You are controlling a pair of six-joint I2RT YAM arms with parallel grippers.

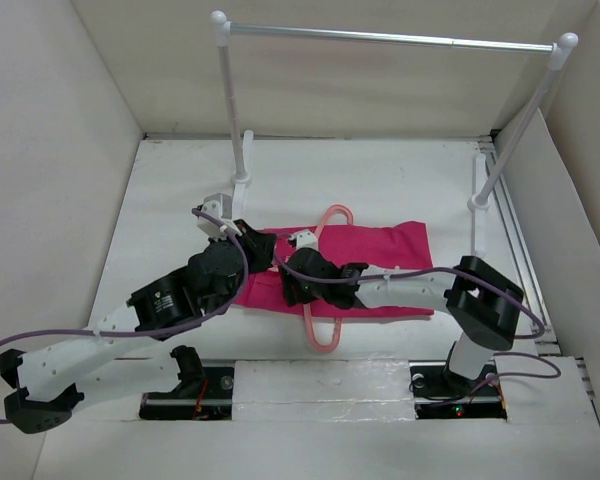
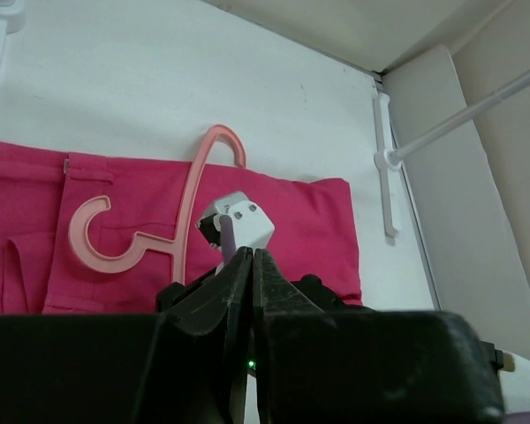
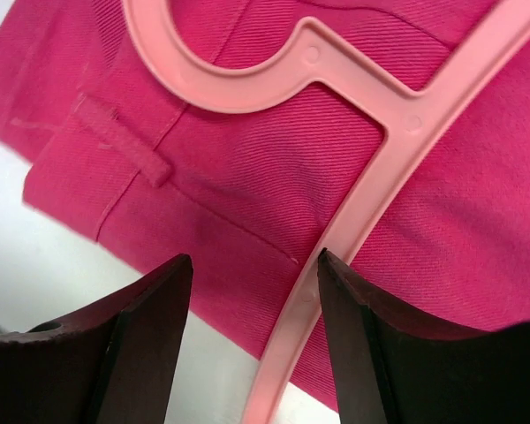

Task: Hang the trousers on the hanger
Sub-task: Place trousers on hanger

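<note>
Over the trousers (image 1: 390, 245), mid table (image 1: 180, 180), my right gripper (image 3: 252, 261) stands parted astride the hanger (image 3: 371, 203); left gripper (image 2: 252, 256) closed, empty.

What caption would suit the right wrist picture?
Open right gripper poised above a pale-pink hanger lying on magenta trousers.

I work on a white surface (image 1: 180, 180) under soft, even light with only faint shadows. Plain off-white panels box it in: a wall at 9 o'clock (image 1: 50, 150), a back wall at 12 (image 1: 380, 95) and a wall at 3 (image 1: 585, 200). Toward 12 o'clock a rail (image 1: 390, 38) spans the far end, its silver bar carried on two white posts (image 1: 230, 110) standing on the surface.
</note>
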